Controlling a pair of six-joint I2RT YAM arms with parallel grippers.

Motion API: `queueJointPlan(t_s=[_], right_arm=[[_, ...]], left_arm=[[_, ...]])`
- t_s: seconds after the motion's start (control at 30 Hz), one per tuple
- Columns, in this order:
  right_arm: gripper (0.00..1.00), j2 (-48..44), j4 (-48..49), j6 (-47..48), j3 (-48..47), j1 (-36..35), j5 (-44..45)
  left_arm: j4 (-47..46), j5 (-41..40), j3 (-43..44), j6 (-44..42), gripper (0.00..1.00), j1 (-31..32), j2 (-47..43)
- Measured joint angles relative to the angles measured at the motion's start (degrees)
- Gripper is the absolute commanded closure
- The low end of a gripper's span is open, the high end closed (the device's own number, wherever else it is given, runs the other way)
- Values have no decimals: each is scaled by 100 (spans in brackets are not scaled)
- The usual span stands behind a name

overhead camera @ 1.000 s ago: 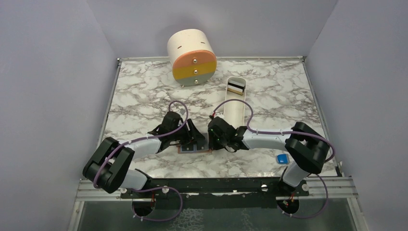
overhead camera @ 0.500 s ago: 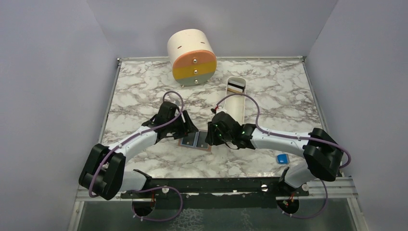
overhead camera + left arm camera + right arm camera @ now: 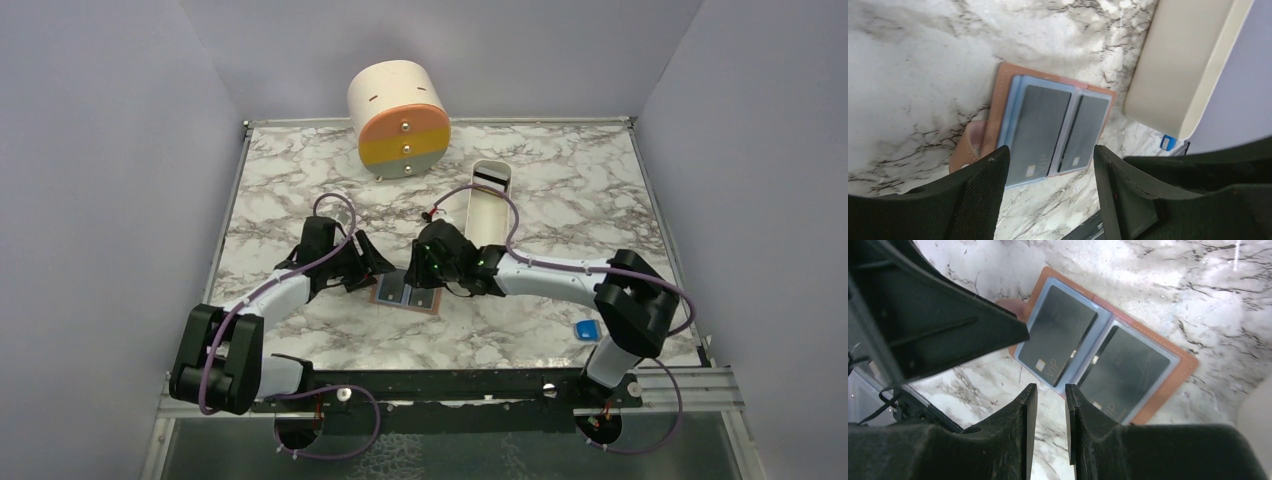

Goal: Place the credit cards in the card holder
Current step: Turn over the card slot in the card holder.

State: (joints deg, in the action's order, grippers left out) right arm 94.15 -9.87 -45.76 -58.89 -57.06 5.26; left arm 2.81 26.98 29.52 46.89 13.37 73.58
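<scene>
Both claws are released and empty, the left gripper (image 3: 1048, 155) wide and the right gripper (image 3: 1050, 390) barely parted. They have drawn back, uncovering the card holder (image 3: 408, 295). It lies open mid-worktop (image 3: 300, 180) toward the near edge, with two dark credit cards (image 3: 1058, 342) apparently seated.

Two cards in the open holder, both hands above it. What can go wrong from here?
The left hand and right hand hang close together over the card holder; either could clip the other when moving off.
The card holder lies open, nothing pinning it; a brushing finger might drag it or shift a dark card.
The right arm runs beside the white tray; a swing could nudge it.
</scene>
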Motion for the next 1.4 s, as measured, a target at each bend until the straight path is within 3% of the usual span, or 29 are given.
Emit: queueJointPlan(t_s=[0.53,0.77,1.27,1.4], right_arm=[[86,1401,140,-350,-481,0,-48],[91,1405,363,-352,-348,0,-63],[92,1342,671,-354,-136,2,-66],[92,1342,673,-352,-136,2,-68]], left_arm=[[-389,343,0,-39,36,-13,345],[-402,343,0,-149,36,-15,422],[-229,339,98,-553,36,-17,481],[-273,376,85,-529,40,-17,481]])
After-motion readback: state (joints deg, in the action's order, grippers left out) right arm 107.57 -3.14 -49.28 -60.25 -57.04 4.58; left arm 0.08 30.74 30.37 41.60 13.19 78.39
